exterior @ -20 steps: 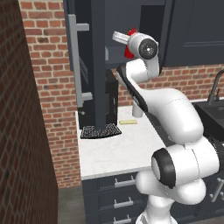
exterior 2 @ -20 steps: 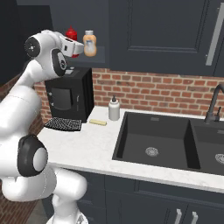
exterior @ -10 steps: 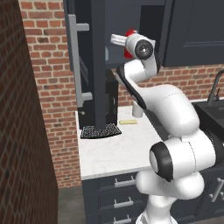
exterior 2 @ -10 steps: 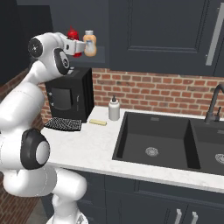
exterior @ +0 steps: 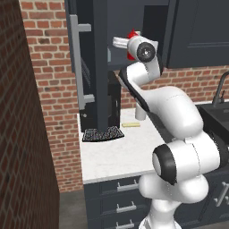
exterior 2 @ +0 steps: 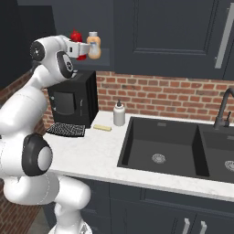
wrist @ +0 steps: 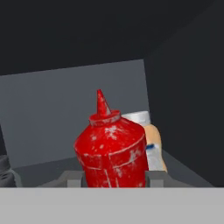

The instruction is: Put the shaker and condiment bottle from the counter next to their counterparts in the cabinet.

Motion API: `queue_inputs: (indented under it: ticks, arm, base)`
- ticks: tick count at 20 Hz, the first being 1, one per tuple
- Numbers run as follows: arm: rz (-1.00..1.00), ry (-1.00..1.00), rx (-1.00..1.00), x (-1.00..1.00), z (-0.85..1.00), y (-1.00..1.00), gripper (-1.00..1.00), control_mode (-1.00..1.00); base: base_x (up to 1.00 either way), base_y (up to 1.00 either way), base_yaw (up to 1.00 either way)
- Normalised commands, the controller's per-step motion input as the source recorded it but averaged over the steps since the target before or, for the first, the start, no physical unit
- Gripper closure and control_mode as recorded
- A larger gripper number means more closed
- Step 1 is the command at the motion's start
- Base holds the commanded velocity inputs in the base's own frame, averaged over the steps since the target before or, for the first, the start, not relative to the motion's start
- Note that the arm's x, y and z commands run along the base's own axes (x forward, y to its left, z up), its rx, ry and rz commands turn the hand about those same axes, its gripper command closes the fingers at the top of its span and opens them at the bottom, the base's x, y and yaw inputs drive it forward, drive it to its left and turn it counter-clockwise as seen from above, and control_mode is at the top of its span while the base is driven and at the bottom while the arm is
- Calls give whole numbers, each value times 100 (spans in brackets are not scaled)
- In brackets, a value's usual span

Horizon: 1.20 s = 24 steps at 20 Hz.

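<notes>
My gripper (wrist: pixel 113 177) is shut on the red condiment bottle (wrist: pixel 111 146), which stands upright between the fingers (wrist: pixel 72 178). It is up inside the open navy cabinet (wrist: pixel 52 122). Just behind and right of it stands an orange bottle with a pale cap (wrist: pixel 154 142). From the right base the gripper (exterior 2: pixel 83 47) holds the condiment bottle (exterior 2: pixel 76 36) close to the left of the orange bottle (exterior 2: pixel 94 46). From the left base the condiment bottle (exterior: pixel 132 35) shows behind the hand, beside the cabinet door (exterior: pixel 100 67). I cannot pick out the shaker; a dark grey rounded edge (wrist: pixel 3 168) shows far left.
On the white counter (exterior 2: pixel 91 148) stand a black coffee machine (exterior 2: pixel 73 98), a white pump bottle (exterior 2: pixel 119 113) and a small yellow bar (exterior 2: pixel 102 128). A black sink (exterior 2: pixel 160 146) with a faucet (exterior 2: pixel 224 109) lies right. A brick wall (exterior: pixel 22 134) closes the left.
The hand has carried the red bottle a little further into the cabinet, closer to the orange bottle. The grip has stayed shut on it.
</notes>
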Motion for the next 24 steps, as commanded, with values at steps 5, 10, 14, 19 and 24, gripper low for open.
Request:
queue_inputs:
  ticks: [5,10,14,19,24]
  arm:
    - [0,0,0,0,0,0,100,-100]
    - [0,0,0,9,-9,0,100,-100]
    - [0,2,2,22,-15,0,100,-100]
    - [0,0,3,20,-5,0,100,-100]
    - [0,0,1,27,0,0,100,-100]
  base:
    - [0,0,0]
    - [0,0,0]
    - [0,0,0]
    - [0,0,0]
    - [0,0,0]
